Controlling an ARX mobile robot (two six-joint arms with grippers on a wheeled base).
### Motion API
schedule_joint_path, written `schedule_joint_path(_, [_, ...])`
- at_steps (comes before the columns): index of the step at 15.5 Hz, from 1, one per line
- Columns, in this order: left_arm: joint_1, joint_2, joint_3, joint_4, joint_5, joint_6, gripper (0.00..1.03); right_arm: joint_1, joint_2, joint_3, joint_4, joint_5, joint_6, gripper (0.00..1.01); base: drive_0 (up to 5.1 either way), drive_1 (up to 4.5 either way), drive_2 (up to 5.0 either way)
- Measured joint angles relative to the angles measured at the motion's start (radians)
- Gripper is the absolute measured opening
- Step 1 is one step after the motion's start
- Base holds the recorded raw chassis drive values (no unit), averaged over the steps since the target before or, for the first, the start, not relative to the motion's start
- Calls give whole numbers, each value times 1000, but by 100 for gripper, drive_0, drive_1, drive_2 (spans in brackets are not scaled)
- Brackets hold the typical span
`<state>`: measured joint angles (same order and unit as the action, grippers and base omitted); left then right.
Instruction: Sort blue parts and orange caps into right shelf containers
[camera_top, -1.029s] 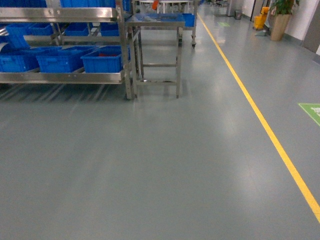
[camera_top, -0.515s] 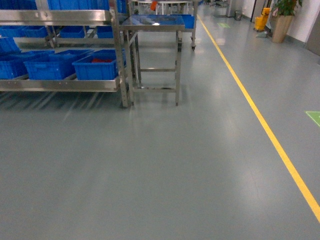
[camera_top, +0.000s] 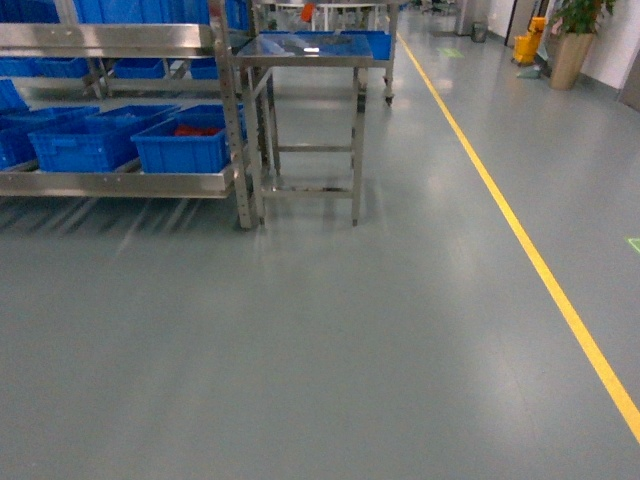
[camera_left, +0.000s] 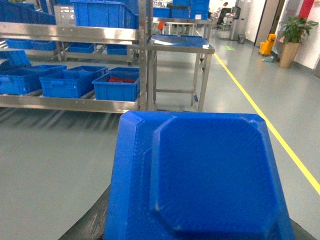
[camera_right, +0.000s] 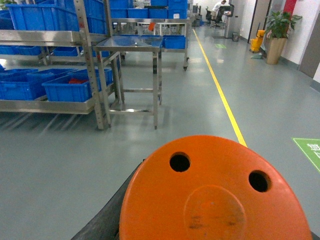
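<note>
Fingers hidden behind held parts; their grip cannot be told.
A blue part (camera_left: 200, 180) fills the left wrist view, an orange cap (camera_right: 215, 192) the right. Red items are seen in the blue crate (camera_top: 185, 148) beside the table (camera_top: 310, 50).

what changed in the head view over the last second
The whole scene spread outward: the blue crates on the low shelf drifted left and down, the steel table shifted slightly left, and the green floor mark at the right edge slipped almost out of frame. That fits the robot's base moving forward, not objects moving. Neither gripper appears in the head view. The yellow line stays on the floor.
</note>
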<state>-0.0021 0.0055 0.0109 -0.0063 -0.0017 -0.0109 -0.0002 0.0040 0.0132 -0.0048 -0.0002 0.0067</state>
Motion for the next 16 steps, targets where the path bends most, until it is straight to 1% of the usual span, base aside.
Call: schedule_joint_path(16, [0,0,0,-2,2,0,42,0,1,0,-3,0,0,43,6,427,-415])
